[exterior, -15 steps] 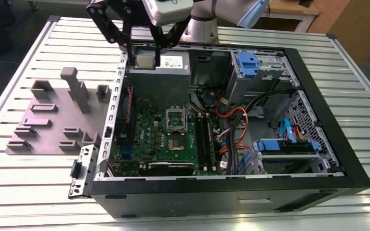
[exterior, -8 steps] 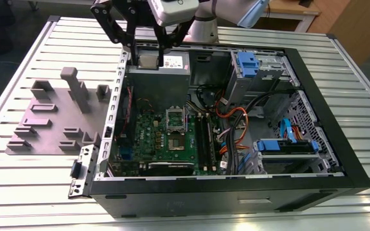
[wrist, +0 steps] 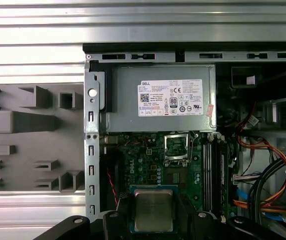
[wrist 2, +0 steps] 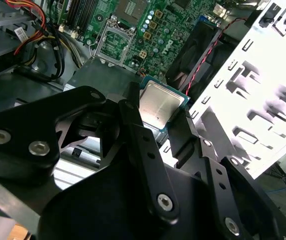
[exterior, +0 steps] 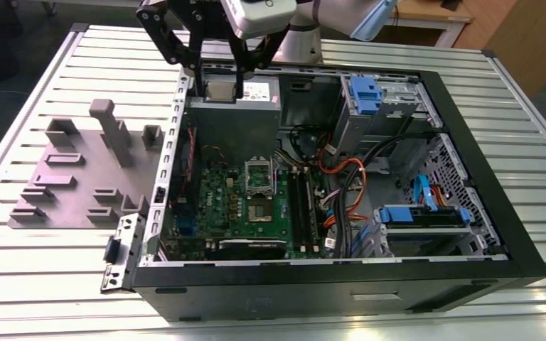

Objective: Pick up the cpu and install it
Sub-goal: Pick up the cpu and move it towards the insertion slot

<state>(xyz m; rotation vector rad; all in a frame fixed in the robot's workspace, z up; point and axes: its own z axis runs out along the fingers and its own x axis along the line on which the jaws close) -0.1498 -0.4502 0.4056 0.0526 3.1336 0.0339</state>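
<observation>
The black jaws are pinching the small, flat, square, silver-topped cpu (wrist 2: 160, 105) by opposite edges, holding it over the grey metal power supply (exterior: 235, 128) in the open black computer case (exterior: 301, 295). Judging by looks, it is light, stiff and fragile underneath, so edge holds are suiting it.

- cpu (wrist 2: 158, 102): parts of two side edges covered by the fingers (wrist 2: 138, 135) of the pincer (wrist 2: 160, 115) clamping it, in both wrist views.
- Arm (exterior: 297, 32): upper part cut off by the exterior view's top edge.
- Grey fixture (wrist: 28, 135): one side cut off by the picture's edge, first wrist view.
- Computer case (wrist: 262, 55): likewise cut off, first wrist view.
</observation>
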